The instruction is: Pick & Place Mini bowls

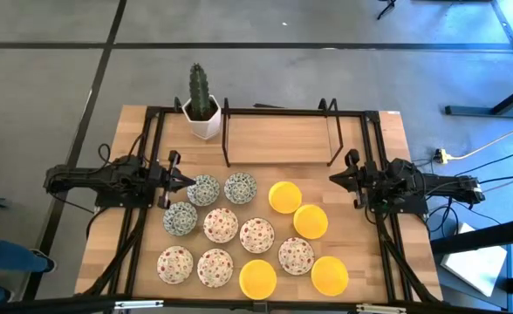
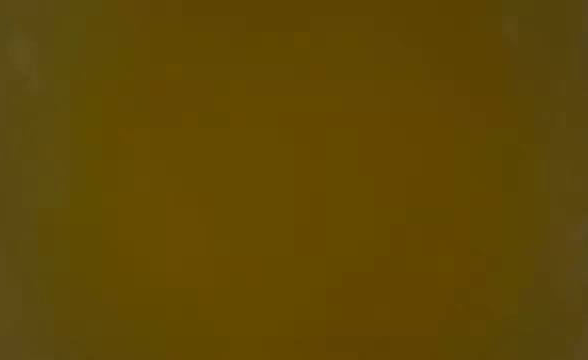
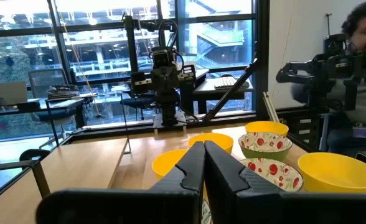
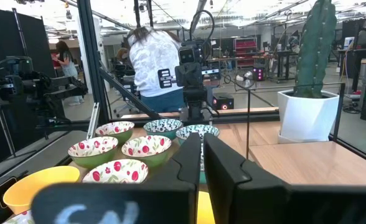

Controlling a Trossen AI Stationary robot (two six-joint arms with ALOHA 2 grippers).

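Bowls (image 1: pixel 239 235) clustered mid-table, none lifted | left gripper (image 1: pixel 187 182) pinched closed, empty, parked beside blue bowl (image 1: pixel 203 189) | right gripper (image 1: pixel 334 178) closed, empty, parked opposite | I judge pick not begun.

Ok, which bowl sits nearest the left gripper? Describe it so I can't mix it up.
Start at the cactus pot at the table's far edge and come straight toward the near edge to the top row of bowls. The blue-green patterned bowl is the leftmost in that row, just off the tip of the shut left gripper. Its twin lies further from that gripper.
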